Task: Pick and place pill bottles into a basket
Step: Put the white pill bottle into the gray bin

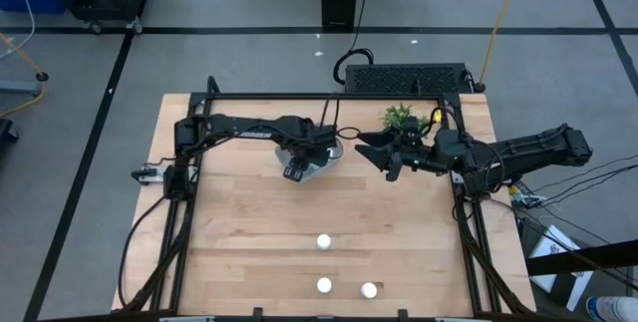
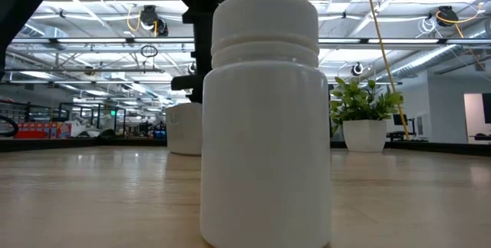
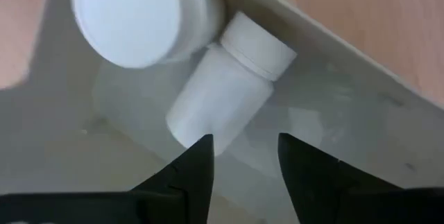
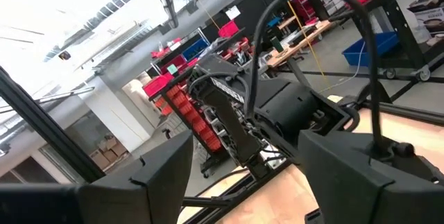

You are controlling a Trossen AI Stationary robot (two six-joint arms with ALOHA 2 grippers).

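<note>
The pale basket [image 1: 321, 165] sits at the table's far middle, mostly under my left gripper [image 1: 302, 165]. The left wrist view looks into the basket [image 3: 361, 78]: one white pill bottle [image 3: 132, 16] stands upright in it, and a second [image 3: 225, 85] lies on its side against the first. My left gripper [image 3: 243, 158] is open just above the lying bottle's base, and I cannot see it touching. Three more bottles stand on the near table [image 1: 324, 242], [image 1: 324, 285], [image 1: 369, 289]; one fills the low view [image 2: 265, 117]. My right gripper [image 1: 371, 150] hovers open and empty right of the basket.
A small green plant in a white pot [image 1: 399, 116] stands at the far edge behind my right gripper; it also shows in the low view [image 2: 364, 117]. A black frame rail [image 1: 329, 96] runs along the table's far edge. Bare wood lies between the basket and the near bottles.
</note>
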